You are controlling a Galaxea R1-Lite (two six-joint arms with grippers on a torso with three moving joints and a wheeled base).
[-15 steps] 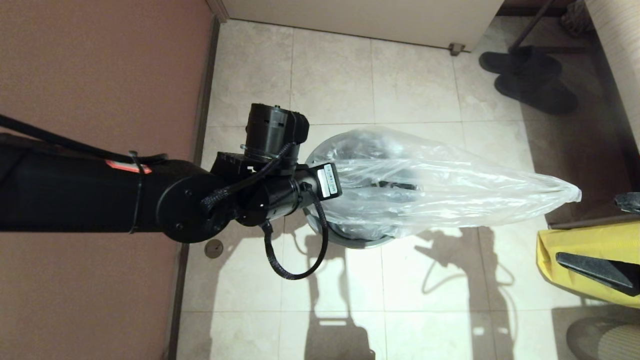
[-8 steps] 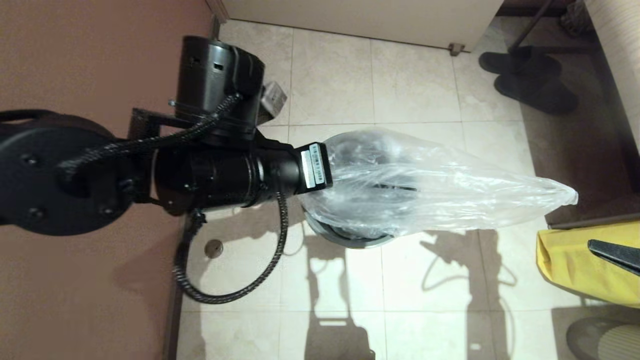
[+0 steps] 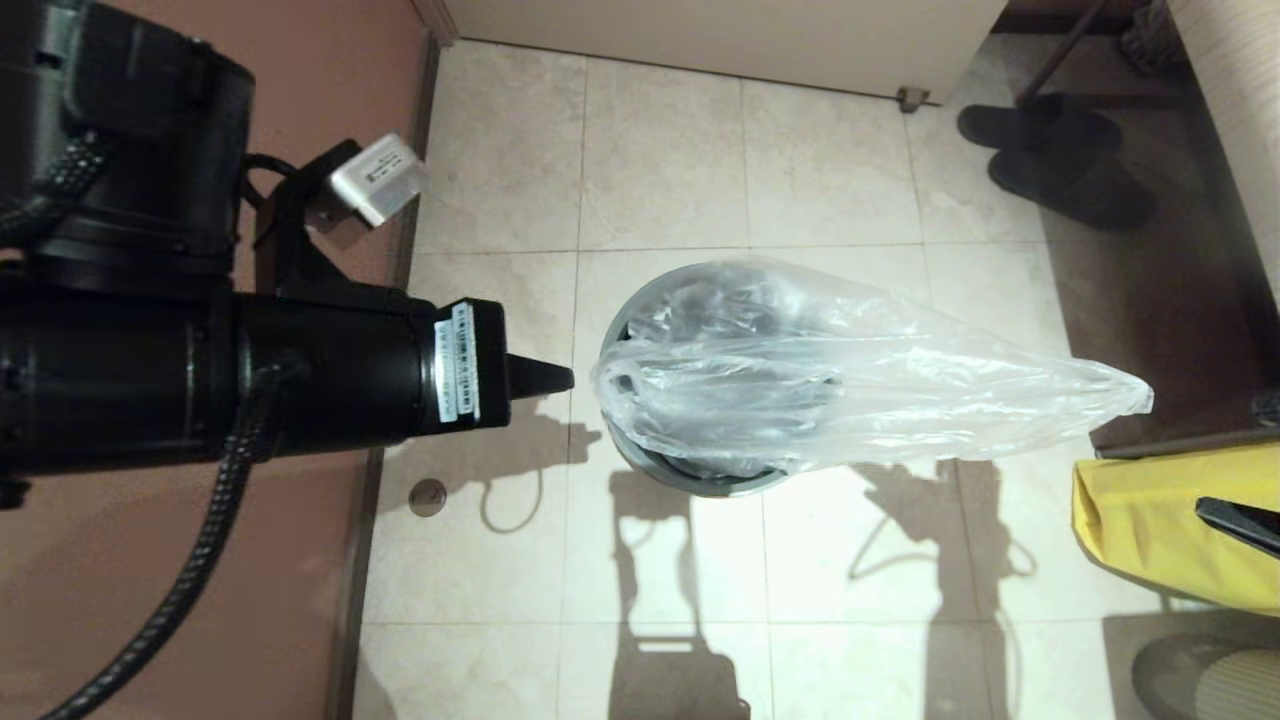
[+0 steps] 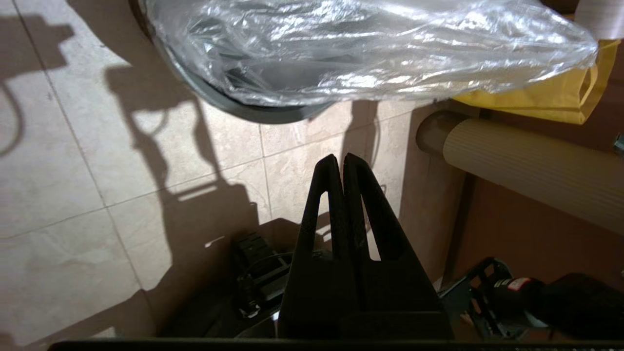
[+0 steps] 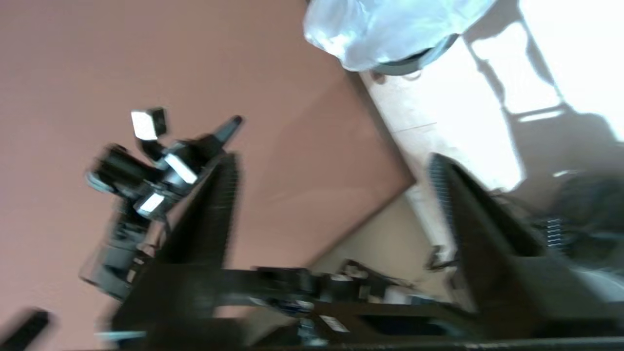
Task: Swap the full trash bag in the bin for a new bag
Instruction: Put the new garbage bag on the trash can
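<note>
The bin (image 3: 700, 484) stands on the tiled floor, mostly covered by the new bag (image 3: 850, 375). The bag lies crumpled across the bin's top, and its closed end reaches right, beyond the rim. Its open mouth sits at the bin's left edge. My left gripper (image 3: 560, 377) hovers just left of the bin, shut and empty, apart from the bag. In the left wrist view the shut gripper (image 4: 340, 158) points at the floor below the bag (image 4: 365, 48) and the bin's rim (image 4: 253, 112). My right gripper (image 5: 334, 163) is open and empty, far right, over the yellow bag (image 3: 1150, 520).
A brown wall (image 3: 200, 600) runs along the left. A pale cabinet (image 3: 720, 40) closes the back. Dark slippers (image 3: 1060, 160) lie at the back right. A floor drain (image 3: 427, 496) sits near the wall. A beige ribbed roll (image 4: 531, 165) lies right of the bin.
My left gripper has pulled back to the left, away from the bag's mouth and the bin, and risen toward the camera. The bag stays draped over the bin.
</note>
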